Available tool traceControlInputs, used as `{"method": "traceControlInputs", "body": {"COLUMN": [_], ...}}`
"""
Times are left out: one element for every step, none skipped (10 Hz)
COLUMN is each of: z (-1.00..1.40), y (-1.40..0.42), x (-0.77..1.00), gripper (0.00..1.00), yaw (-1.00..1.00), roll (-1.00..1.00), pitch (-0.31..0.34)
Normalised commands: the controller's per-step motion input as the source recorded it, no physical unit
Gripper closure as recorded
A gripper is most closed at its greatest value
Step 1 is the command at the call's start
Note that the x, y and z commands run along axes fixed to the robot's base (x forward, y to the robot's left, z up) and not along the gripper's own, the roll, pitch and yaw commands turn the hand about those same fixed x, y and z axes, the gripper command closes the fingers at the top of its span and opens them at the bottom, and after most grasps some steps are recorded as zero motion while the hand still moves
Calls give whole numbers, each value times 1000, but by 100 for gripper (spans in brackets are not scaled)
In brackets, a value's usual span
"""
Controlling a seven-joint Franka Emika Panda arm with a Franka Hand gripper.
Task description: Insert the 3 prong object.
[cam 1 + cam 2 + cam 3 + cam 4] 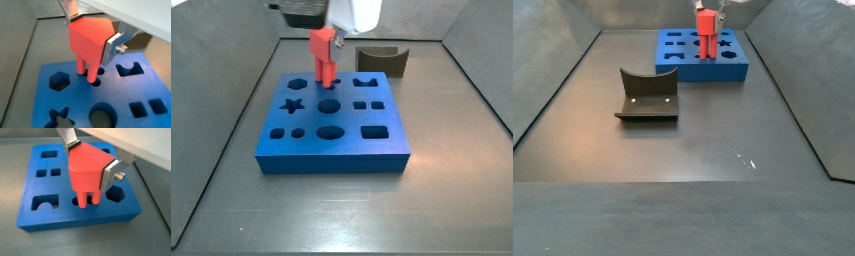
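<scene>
The pincer (90,159) grips the red 3 prong object (88,172) upright over the blue block (40,198) on the bench, prong tips at the round holes (95,81). Insertion looks underway; next, shift the prongs sideways to line up with the holes, then press straight down.

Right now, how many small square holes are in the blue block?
2. One small square hole and a second lie side by side in the blue block's middle row. The end effector, above the far row, grips the 3 prong object, which may hide others.
</scene>
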Motion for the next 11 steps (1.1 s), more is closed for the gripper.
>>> {"method": "traceControlInputs", "body": {"z": [-220,-249,-220,-274,-329,-329,-297,-257,-251,-343,-380], "y": [-9,0,0,0,0,-17,-11,0,0,-11,-17], "x": [329,377,186,89,0,-211,-231,-174,-117,0,86], "gripper": [100,100,100,100,100,100,100,100,100,100,100], "yaw": [-754,-671,-286,-169,-37,0,0,0,0,0,-77], "roll": [-84,-66,-29,-24,-3,-43,-24,-13,-21,-60,-56], "pitch": [-16,-6,0,-14,-40,-99,-101,-91,-91,-106,-97]}}
